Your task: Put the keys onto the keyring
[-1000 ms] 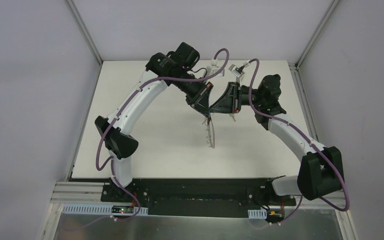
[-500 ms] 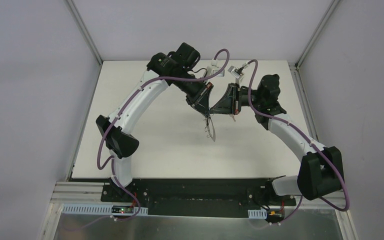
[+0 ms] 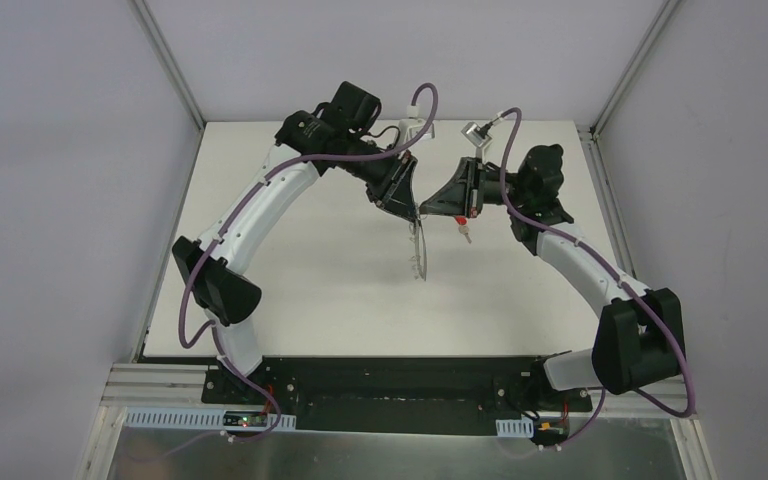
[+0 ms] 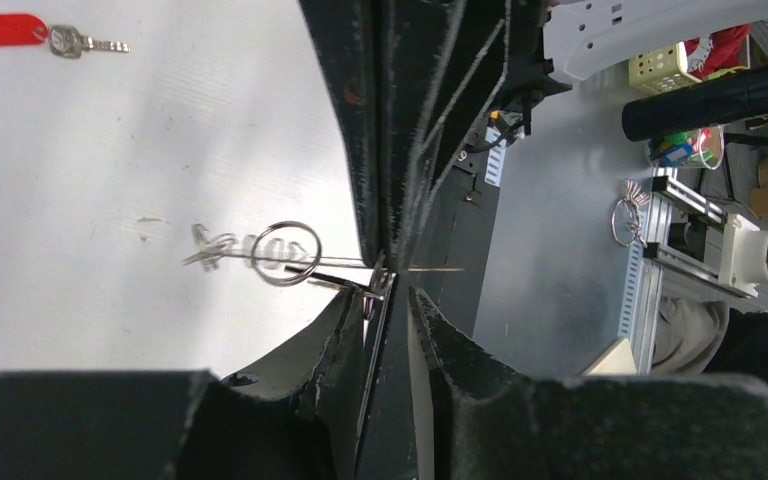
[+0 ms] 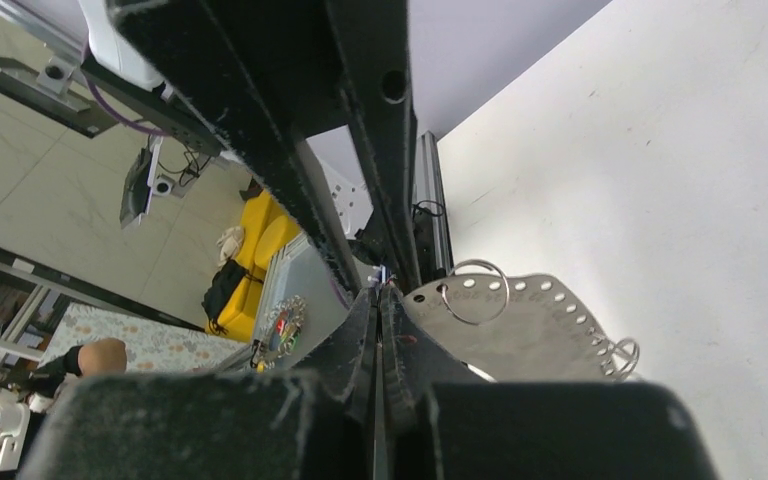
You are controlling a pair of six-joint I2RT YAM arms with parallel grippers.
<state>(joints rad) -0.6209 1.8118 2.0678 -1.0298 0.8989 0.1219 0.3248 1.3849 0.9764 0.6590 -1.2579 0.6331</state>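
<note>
Keyring [image 3: 419, 250] hangs in the air between the 2 arms, pinched at its upper end by the right gripper [image 5: 377, 305], which has just clamped. The left gripper [image 4: 392, 300] has eased to a narrow gap around the band's edge, so the hold looks handed over and the left arm freed to fetch a key. Below, 1 red-headed key [image 4: 20, 32] lies loose on the scuffed white table [image 3: 290, 270], not yet threaded; plain grey walls [image 3: 60, 150] stand beyond.

Over mid table [image 3: 300, 270]: keyring [image 3: 419, 252], seemingly lifted; key [image 3: 463, 231] on table just right.
</note>
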